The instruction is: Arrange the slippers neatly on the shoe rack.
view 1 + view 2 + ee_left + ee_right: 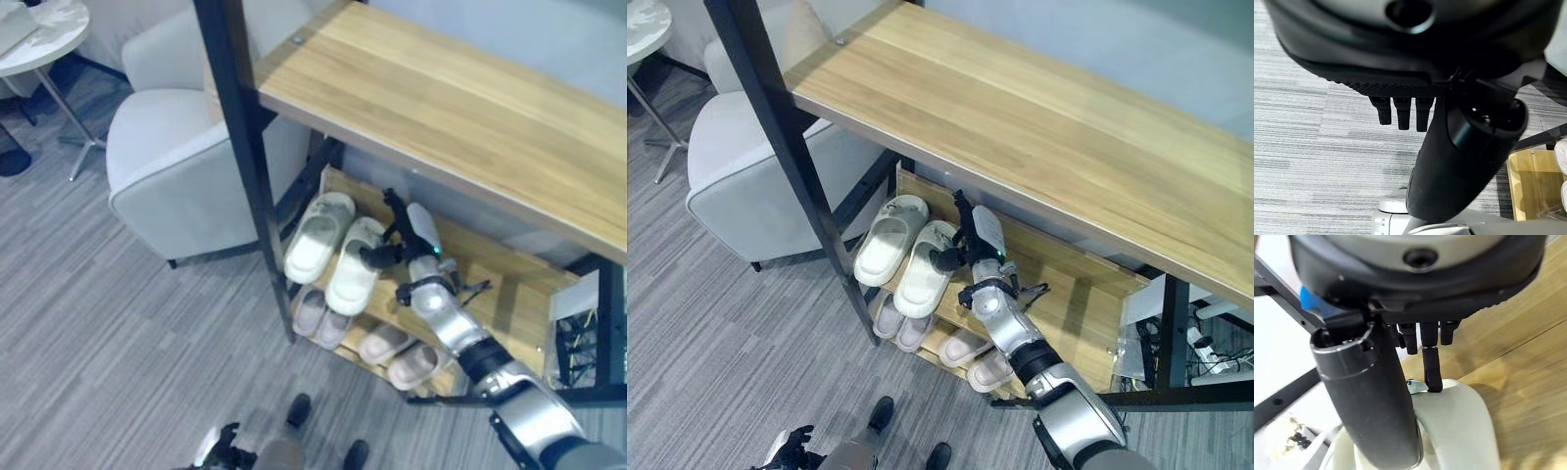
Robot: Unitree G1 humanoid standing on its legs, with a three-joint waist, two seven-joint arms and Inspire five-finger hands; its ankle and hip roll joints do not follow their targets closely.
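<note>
Two cream slippers lie side by side on the shoe rack's middle shelf (509, 294), heels pointing outward: the left one (315, 235) and the right one (355, 266). My right hand (409, 235) reaches under the top shelf and rests against the right slipper. In the right wrist view one finger (1432, 369) touches the cream strap (1459, 426), the thumb (1369, 401) stands straight beside it, and nothing is gripped. My left hand (1400, 110) hangs low over the carpet, fingers relaxed and empty; it appears at the bottom edge (227, 446).
Two pairs of pale pinkish slippers (321, 315) (402, 354) fill the bottom shelf. The wooden top shelf (460, 108) and a black post (245, 147) hem in my right arm. A grey armchair (176, 166) stands left of the rack, a round table (39, 34) beyond it.
</note>
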